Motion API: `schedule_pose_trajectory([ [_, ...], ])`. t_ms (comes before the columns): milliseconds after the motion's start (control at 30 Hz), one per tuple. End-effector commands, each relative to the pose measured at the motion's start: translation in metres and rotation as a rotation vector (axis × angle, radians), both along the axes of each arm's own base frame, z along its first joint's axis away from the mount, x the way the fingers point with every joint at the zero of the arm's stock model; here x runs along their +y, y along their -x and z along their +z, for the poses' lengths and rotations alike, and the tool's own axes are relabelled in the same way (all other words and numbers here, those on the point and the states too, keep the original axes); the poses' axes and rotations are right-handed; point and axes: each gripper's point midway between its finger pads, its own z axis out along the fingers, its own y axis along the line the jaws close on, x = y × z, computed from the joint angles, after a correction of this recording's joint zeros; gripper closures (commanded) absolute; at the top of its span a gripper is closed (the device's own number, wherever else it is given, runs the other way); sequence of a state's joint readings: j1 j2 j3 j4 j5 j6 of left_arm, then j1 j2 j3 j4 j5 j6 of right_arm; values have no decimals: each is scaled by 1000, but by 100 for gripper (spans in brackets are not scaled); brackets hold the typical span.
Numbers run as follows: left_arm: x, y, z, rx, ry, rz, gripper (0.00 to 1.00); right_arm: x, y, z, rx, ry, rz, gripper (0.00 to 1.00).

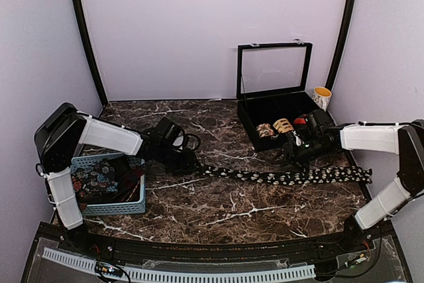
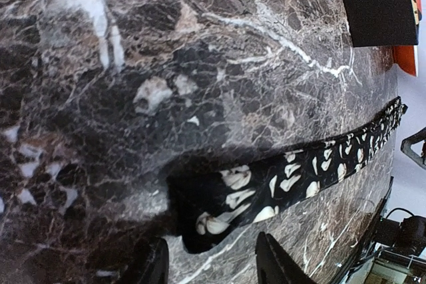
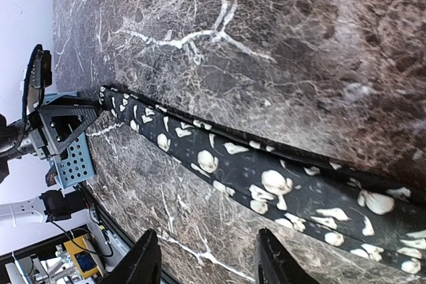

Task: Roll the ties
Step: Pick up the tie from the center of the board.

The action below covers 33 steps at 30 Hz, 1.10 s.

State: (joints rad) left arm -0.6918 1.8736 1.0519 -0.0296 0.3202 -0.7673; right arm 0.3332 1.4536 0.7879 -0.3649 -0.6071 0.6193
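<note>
Your black white-print tie [image 1: 285, 175] lies flat on the bench [image 1: 218, 213], stretched left to right just on the near side of the black case [image 1: 265, 107]. Your left hand [image 1: 187, 162] is over its narrow left end, fingers spread. Your right hand [image 1: 295, 156] hovers above the wider stretch, also spread, gripping nothing.

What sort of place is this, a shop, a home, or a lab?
Probably a robotics lab test booth: plain lilac walls box in a marble-patterned table, with a left arm and a right arm mounted at its near edge.
</note>
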Motion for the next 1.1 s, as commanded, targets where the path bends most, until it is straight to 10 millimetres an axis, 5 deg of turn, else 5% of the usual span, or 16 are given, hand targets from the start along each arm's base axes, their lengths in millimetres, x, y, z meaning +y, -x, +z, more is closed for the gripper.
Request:
schedule_pose_trajectory([
  [0, -17, -10, 18, -15, 83, -1, 54, 21, -15, 11, -35, -15, 33, 53],
  [367, -21, -12, 44, -113, 106, -20, 99, 69, -29, 10, -23, -57, 127, 68],
  [667, 7, 0, 59, -172, -39, 21, 100, 137, -31, 2, 1, -100, 267, 74],
  [900, 14, 15, 65, -239, -72, -74, 100, 183, -36, -31, -1, -55, 308, 78],
  [1067, 7, 18, 83, -286, -29, -119, 100, 211, -21, -55, 52, -61, 350, 81],
])
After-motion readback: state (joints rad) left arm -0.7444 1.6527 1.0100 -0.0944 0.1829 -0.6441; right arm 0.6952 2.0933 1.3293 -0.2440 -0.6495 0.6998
